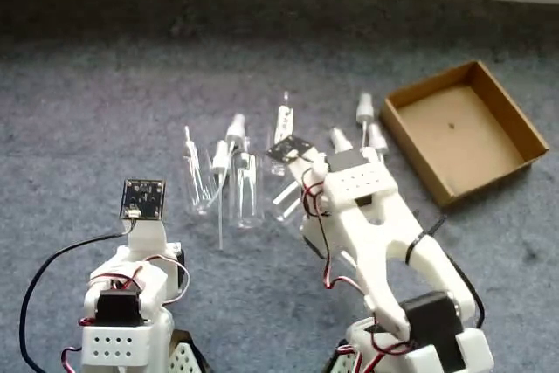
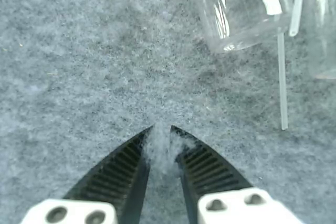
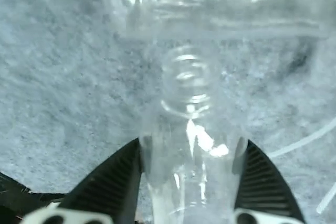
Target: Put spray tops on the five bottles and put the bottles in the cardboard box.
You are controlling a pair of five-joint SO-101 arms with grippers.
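Bottles (image 1: 245,188) of clear plastic lie in a loose group on the grey felt worktop (image 1: 87,102). In the high view they are to the left of the cardboard box (image 1: 410,148) and well apart from it. White spray tops (image 1: 365,109) are spread over the same felt. Two of them lie just beside the box, near its left wall, and the others lie farther from the box, among the bottles. Whether any top already sits on a bottle, I cannot tell.

The right arm (image 1: 376,216) lies between the group and the box. The right jaws stand wide around one bottle (image 3: 191,150) at the side of the group that is nearest to the box. One finger touches each side of its clear wall, so the bottle is gripped. Its threaded neck (image 3: 186,85) is open and points away from the wrist.

The left arm (image 1: 140,303) is on the far side of the group from the box. The left jaws are almost closed, with only a thin gap between the tips, and they hold nothing. Before them on the felt lie the base of another bottle (image 2: 241,14) and a thin dip tube (image 2: 282,77).
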